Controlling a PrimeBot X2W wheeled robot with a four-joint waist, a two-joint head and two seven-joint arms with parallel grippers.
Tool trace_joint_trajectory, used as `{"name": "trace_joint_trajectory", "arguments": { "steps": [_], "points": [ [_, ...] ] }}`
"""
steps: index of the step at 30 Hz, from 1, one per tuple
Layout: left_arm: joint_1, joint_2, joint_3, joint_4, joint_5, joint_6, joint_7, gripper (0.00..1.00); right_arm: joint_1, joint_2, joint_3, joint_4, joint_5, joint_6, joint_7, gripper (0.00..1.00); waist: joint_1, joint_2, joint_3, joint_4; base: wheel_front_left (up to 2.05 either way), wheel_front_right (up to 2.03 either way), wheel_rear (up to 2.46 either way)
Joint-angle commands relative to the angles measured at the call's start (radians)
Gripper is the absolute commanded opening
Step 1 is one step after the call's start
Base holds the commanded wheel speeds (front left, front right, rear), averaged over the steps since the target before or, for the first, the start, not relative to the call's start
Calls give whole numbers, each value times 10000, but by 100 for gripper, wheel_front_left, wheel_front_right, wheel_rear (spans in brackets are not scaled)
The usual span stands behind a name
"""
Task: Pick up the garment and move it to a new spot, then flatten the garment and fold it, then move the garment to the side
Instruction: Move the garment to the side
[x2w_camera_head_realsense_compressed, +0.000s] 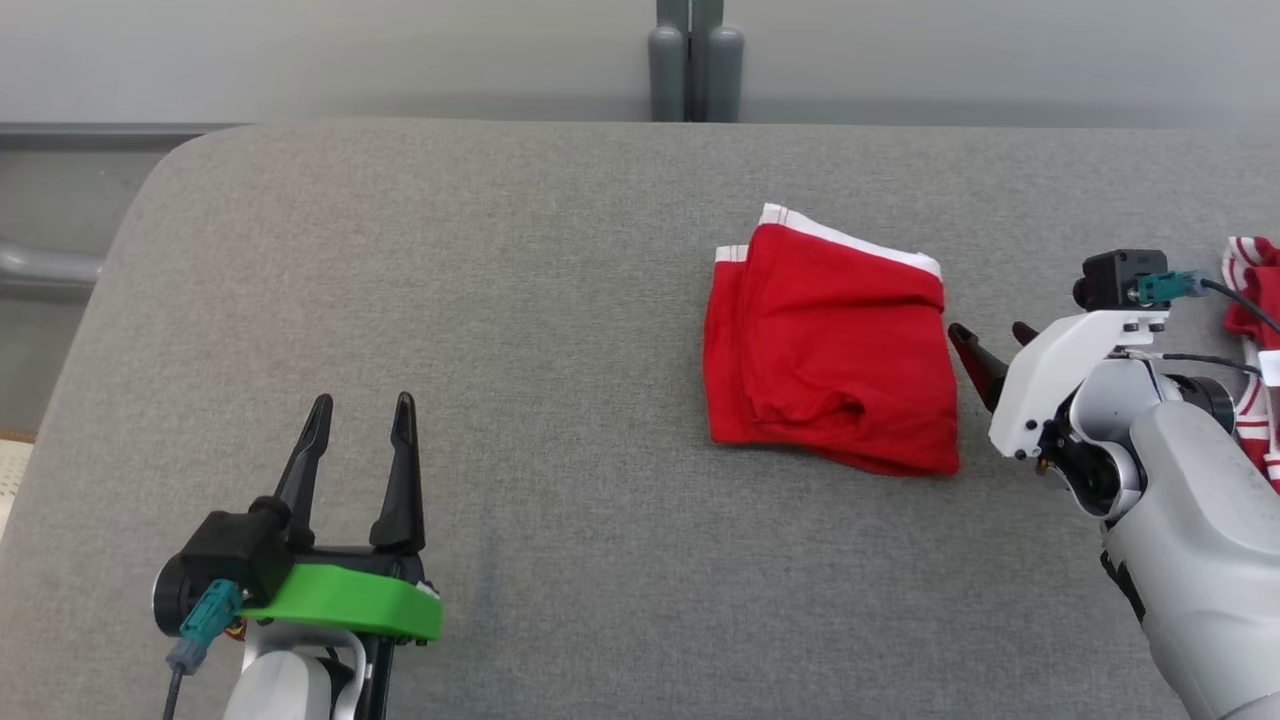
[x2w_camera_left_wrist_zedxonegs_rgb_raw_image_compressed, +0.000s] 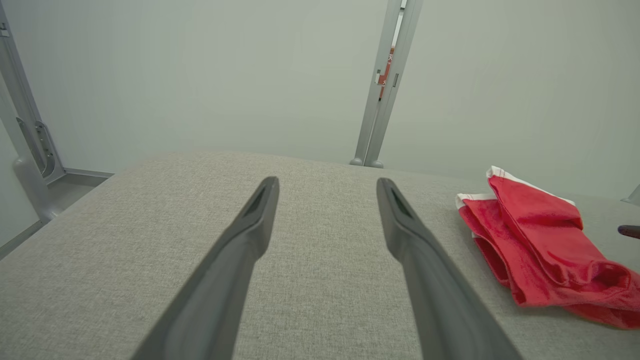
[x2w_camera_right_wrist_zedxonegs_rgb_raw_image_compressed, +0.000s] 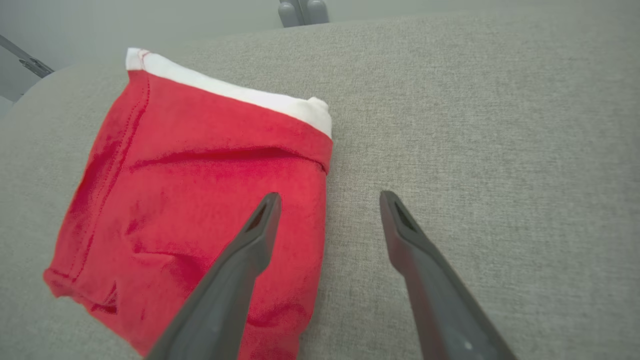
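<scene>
**Ana:** Where does the garment sit?

**Ben:** The red garment (x2w_camera_head_realsense_compressed: 830, 350) lies folded on the grey table (x2w_camera_head_realsense_compressed: 480, 300), right of the middle in the head view. Its white waistband is turned toward the far edge, and the near hem is a little rumpled.

**Ana:** And the left jaws?

**Ben:** The left jaws are low at the near left, well apart from the garment. They stand open with nothing between them. Their two dark fingers (x2w_camera_head_realsense_compressed: 402, 470) point toward the far edge above bare table. A green bracket (x2w_camera_head_realsense_compressed: 345, 605) sits behind them at the wrist.

**Ana:** The right jaws?

**Ben:** The right jaws are just beside the garment's right edge. In the head view one dark finger (x2w_camera_head_realsense_compressed: 975, 362) points at that edge. In the right wrist view the jaws are spread wide and hold nothing. One finger (x2w_camera_right_wrist_zedxonegs_rgb_raw_image_compressed: 252, 240) crosses in front of the red cloth near its side edge, and the other finger (x2w_camera_right_wrist_zedxonegs_rgb_raw_image_compressed: 407, 240) crosses in front of bare table. Whether either tip touches the cloth or the table cannot be told.

**Ana:** Anything else on the table?

**Ben:** A red-and-white striped cloth (x2w_camera_head_realsense_compressed: 1250, 330) lies at the right edge of the head view, partly behind the right arm. A grey post (x2w_camera_head_realsense_compressed: 695, 60) stands beyond the table's far edge.
</scene>
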Motion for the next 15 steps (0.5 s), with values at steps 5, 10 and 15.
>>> {"name": "trace_joint_trajectory", "arguments": {
  "steps": [5,10,15],
  "points": [
    [-439,-50,-204,85,19,-58,-26,100,-446,-21,39,1016,741,5,390,100,0,-1,721,955,0,0,0],
    [-534,-68,-230,171,27,-83,-26,100,-563,-36,189,1762,1265,5,412,100,0,-1,841,1129,0,0,0],
    [-603,-81,-238,257,69,-97,-26,100,-544,161,441,2203,1884,5,303,100,0,-1,847,1158,0,0,0]
  ]
}}
